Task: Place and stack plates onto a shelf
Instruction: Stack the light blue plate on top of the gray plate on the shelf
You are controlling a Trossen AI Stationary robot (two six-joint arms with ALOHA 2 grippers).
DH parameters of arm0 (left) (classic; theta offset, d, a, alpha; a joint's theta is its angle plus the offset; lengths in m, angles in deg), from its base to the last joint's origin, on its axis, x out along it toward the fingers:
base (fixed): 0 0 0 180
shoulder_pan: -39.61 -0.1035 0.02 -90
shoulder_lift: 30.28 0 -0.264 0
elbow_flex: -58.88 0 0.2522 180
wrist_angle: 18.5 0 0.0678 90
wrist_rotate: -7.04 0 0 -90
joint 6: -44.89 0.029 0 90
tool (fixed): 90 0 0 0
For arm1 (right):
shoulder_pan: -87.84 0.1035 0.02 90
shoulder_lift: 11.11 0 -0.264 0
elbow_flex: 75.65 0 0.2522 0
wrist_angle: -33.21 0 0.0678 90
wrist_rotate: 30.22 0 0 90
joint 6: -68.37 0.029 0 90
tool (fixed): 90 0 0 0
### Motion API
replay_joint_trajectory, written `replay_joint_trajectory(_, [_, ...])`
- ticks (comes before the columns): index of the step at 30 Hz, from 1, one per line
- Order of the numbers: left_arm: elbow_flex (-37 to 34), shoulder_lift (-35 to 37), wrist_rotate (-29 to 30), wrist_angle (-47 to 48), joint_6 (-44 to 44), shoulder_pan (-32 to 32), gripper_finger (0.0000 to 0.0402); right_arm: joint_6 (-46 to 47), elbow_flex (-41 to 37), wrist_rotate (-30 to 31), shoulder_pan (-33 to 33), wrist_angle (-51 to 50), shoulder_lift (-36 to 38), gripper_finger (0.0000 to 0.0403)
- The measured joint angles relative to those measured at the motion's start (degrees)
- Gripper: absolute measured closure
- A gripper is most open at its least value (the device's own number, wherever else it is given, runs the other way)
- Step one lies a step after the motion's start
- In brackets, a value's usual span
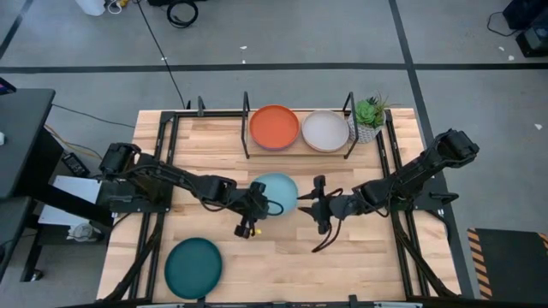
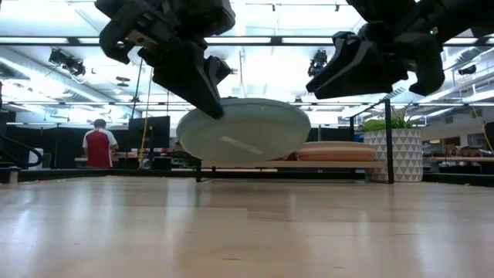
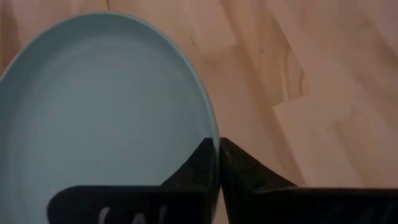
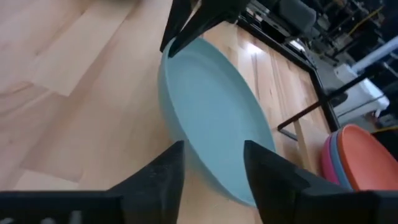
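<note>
At mid-table, raised clear of the tabletop [image 1: 342,257], the light teal plate [image 1: 278,192] hangs tilted, its rim pinched between the closed fingers of the left gripper [image 1: 257,205]. Right gripper [image 1: 313,204] sits just beside the plate's opposite edge, fingers spread on either side of the rim and not gripping it. Both arms reach inward from the table's sides. On the shelf [image 1: 248,128] behind: an orange-topped stack [image 1: 274,127] and a grey-white plate [image 1: 325,130]. Dark teal plate [image 1: 193,267] lies near the front edge.
</note>
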Motion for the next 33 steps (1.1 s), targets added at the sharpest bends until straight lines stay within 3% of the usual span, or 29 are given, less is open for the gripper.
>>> replay_joint_trajectory(7, [0.0,0.1,-0.1,-5.4,-3.0,0.0,0.0382,-9.7,0.0,0.1,1.0,-0.1,0.0,0.018])
replay_joint_trajectory(13, [0.0,0.1,-0.4,-7.9,-4.6,0.0,0.0382,-16.5,0.0,0.1,1.4,-0.5,0.0,0.0177])
replay_joint_trajectory(21, [0.0,0.5,-3.2,-12.8,-5.5,0.0,0.0381,-17.2,0.0,4.8,1.4,-2.2,0.0,0.0229])
replay_joint_trajectory(33, [0.1,1.0,-3.3,-13.3,-5.2,-0.1,0.0376,-18.3,-0.1,3.1,1.4,-4.6,-0.1,0.0327])
